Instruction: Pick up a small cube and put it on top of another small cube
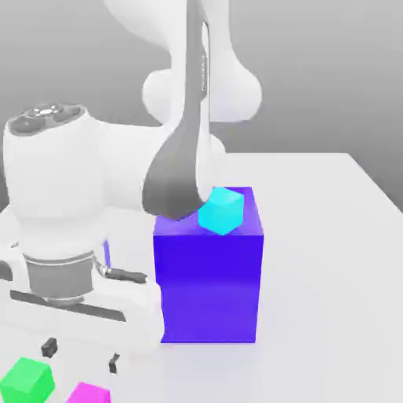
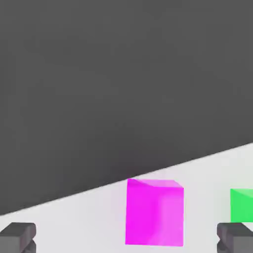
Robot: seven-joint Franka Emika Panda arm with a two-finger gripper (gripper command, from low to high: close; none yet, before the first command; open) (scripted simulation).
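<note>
The small magenta cube (image 1: pixel 89 393) lies on the white table at the bottom of the exterior view, just right of the small green cube (image 1: pixel 27 378). My gripper (image 1: pixel 81 355) hangs above them, open, its two dark fingertips (image 1: pixel 49 347) spread apart with nothing between. In the hand view the magenta cube (image 2: pixel 154 212) sits between the two fingertips (image 2: pixel 18 236), and the green cube (image 2: pixel 242 205) lies beside it near one finger.
A big blue-purple block (image 1: pixel 209 271) stands in the middle of the white table (image 1: pixel 330 260), with a cyan cube (image 1: pixel 221 210) on its top. The arm's white links rise behind and to the exterior view's left of the block.
</note>
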